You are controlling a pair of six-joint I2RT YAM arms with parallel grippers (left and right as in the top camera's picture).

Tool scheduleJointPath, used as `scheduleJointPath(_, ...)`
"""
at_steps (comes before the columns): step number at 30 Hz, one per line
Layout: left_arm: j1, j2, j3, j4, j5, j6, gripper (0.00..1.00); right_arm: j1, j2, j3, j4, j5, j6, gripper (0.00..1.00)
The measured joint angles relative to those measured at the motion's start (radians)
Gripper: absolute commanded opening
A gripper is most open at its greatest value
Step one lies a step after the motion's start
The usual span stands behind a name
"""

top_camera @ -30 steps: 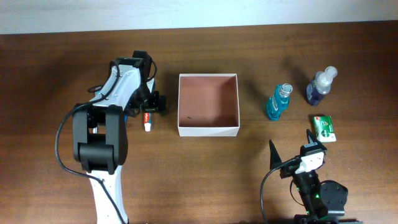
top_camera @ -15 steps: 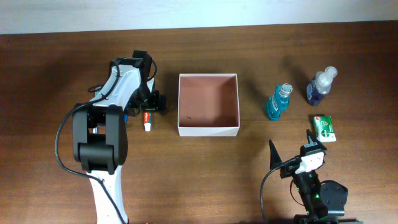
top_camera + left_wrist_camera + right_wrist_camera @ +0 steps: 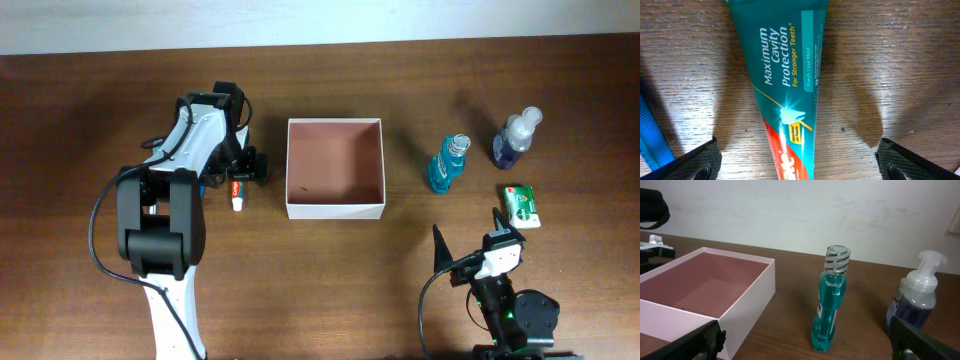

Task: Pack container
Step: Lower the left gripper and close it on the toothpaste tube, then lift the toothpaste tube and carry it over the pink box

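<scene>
Box [image 3: 335, 211] centre frame; toothpaste [image 3: 237, 194] just left, by the left arm [image 3: 195, 140]. Teal bottle [image 3: 447, 165], blue bottle [image 3: 516, 138], green packet [image 3: 521, 205] right.

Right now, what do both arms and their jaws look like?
The left arm has white shells over black joints, with a black cable looping beside it. The right arm is mostly black with a white wrist piece, a green light and a black cable. Their jaws are black.

Toiletries laid out around both grippers on the table [image 3: 330, 290].
A toothpaste tube [image 3: 785, 90] lies flat under the left gripper [image 3: 238, 172], between its fingers. Straight ahead of the right gripper [image 3: 468, 235] stands a mouthwash bottle [image 3: 830, 300]. The container [image 3: 747, 297] sits ahead-left and a pump bottle [image 3: 914, 300] ahead-right, with a small packet [image 3: 520, 205] nearer on the right.
</scene>
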State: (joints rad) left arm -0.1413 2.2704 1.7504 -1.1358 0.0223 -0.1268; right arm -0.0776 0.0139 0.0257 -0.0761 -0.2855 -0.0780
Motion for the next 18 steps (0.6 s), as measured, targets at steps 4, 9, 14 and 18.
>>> scheduleJointPath(4,0.0,0.0,0.0,0.0,0.0,0.002,0.78,0.0,0.0,0.0,0.0,0.0,-0.001,0.98)
scheduleJointPath(9,0.0,0.0,0.0,-0.002,0.0,0.002,0.45,0.0,0.0,0.0,0.0,0.0,0.0,0.98)
scheduleJointPath(14,0.0,0.0,0.0,-0.004,0.0,0.005,0.31,0.0,0.0,0.0,0.0,0.0,-0.001,0.98)
scheduleJointPath(18,0.0,0.0,0.0,-0.004,0.0,0.006,0.21,0.0,0.0,0.0,0.0,0.0,-0.001,0.98)
